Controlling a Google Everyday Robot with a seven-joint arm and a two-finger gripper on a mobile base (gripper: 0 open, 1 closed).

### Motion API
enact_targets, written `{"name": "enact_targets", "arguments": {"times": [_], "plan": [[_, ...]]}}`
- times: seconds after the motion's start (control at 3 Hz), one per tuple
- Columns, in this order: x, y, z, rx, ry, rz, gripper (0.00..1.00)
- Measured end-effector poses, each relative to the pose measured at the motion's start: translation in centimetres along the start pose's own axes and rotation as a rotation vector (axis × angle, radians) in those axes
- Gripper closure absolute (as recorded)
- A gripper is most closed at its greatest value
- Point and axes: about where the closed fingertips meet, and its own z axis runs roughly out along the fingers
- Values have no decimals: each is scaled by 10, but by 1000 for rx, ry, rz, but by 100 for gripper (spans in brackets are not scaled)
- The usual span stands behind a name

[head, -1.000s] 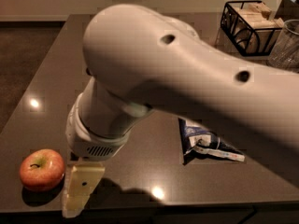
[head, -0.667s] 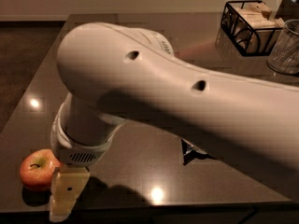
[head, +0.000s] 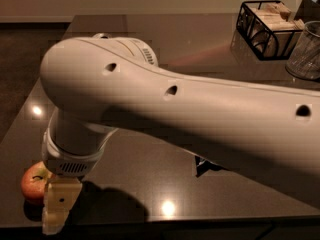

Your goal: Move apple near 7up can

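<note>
The red apple lies at the front left corner of the dark table, partly hidden by my gripper. My gripper hangs down from the big white arm right beside the apple, at its right, close to or touching it. A small shiny rim peeks over the top of the arm at the back; it may be the 7up can's top, and the rest of the can is hidden behind the arm.
A black wire basket with packets stands at the back right, with a clear glass next to it. A dark corner of the snack bag shows under the arm. The table's front edge runs just below the gripper.
The arm has swung left and forward, so the gripper now sits against the apple's right side. The arm covers more of the snack bag. The apple has not moved.
</note>
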Motion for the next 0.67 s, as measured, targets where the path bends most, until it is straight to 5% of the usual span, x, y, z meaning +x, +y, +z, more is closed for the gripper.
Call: {"name": "enact_targets", "arguments": {"times": [0.67], "plan": [[-4, 1, 7, -42, 6, 5, 41]]}}
